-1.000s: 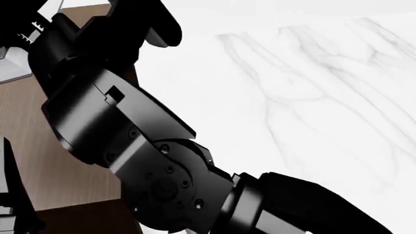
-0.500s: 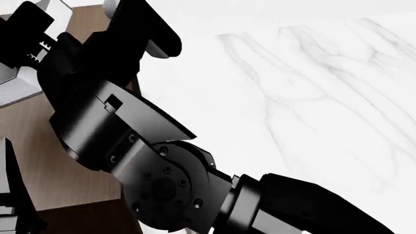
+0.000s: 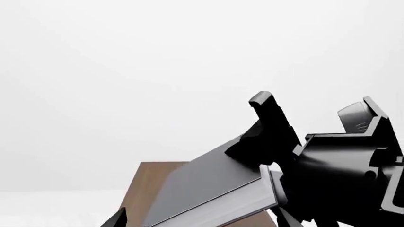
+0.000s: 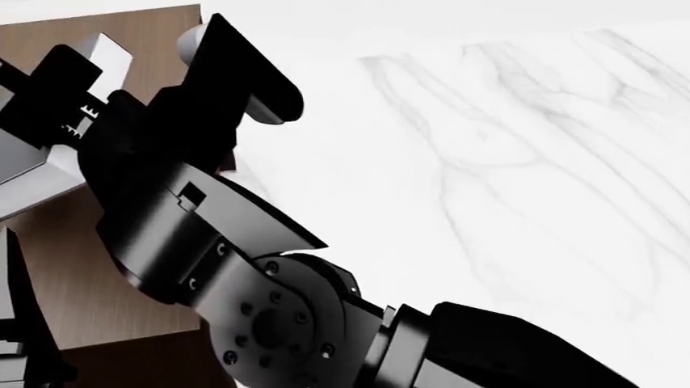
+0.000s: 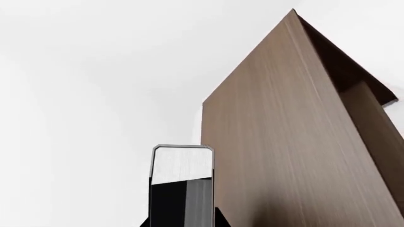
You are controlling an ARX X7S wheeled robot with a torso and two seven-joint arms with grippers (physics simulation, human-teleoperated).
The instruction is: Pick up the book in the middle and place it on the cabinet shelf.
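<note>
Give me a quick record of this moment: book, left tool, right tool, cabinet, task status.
book: dark grey, tilted, over the cabinet top, not lying flat
left tool: open and empty
right tool: over the cabinet top, shut on the book
cabinet: brown wood grain
status: book not yet released

book (image 4: 27, 174) cut by frame edge, right gripper's fingers in view

The book (image 4: 27, 174) sits tilted over the cabinet shelf (image 4: 76, 267), left of the floor (image 4: 518, 162).
</note>
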